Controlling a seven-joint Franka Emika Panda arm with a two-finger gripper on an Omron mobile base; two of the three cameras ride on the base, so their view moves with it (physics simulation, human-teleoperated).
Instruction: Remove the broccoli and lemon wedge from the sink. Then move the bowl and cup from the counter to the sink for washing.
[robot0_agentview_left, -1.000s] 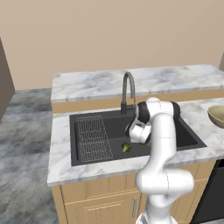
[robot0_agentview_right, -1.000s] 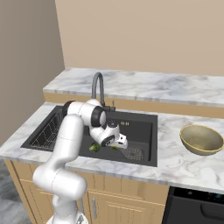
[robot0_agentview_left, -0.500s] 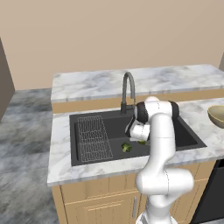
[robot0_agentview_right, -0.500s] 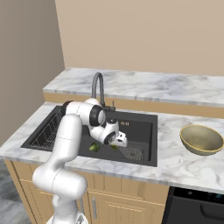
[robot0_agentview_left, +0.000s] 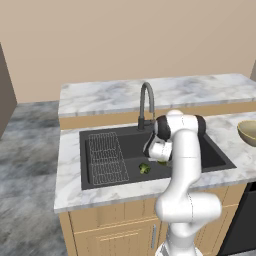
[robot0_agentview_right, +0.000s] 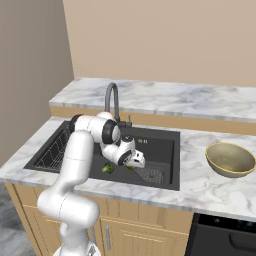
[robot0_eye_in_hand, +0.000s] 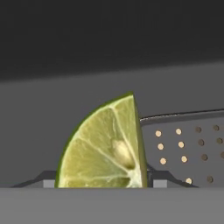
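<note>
In the hand view the yellow-green lemon wedge (robot0_eye_in_hand: 107, 146) stands close up on the black sink floor (robot0_eye_in_hand: 52, 109). My gripper (robot0_eye_in_hand: 104, 181) has it between its jaws, and a dark fingertip (robot0_eye_in_hand: 49, 179) presses each side. From the base views my gripper (robot0_agentview_right: 134, 161) is low in the sink (robot0_agentview_left: 100, 137), with the lemon wedge (robot0_agentview_left: 162, 162) peeking out beside the hand. The dark green broccoli (robot0_agentview_left: 144, 168) lies just to its left on the sink floor. The tan bowl (robot0_agentview_right: 231, 159) sits on the marble counter (robot0_agentview_right: 200, 187) to the right. The cup is out of view.
A rectangular perforated drain strainer (robot0_eye_in_hand: 188, 144) lies right behind the wedge. The wire grid rack (robot0_agentview_left: 106, 157) covers the sink's left part. The dark curved faucet (robot0_agentview_left: 146, 102) rises behind the basin, close to my arm. A dark appliance front (robot0_agentview_right: 225, 235) sits below the counter at right.
The jaws have narrowed onto the lemon wedge. The arm has held its place low in the sink, and the broccoli has not moved.
</note>
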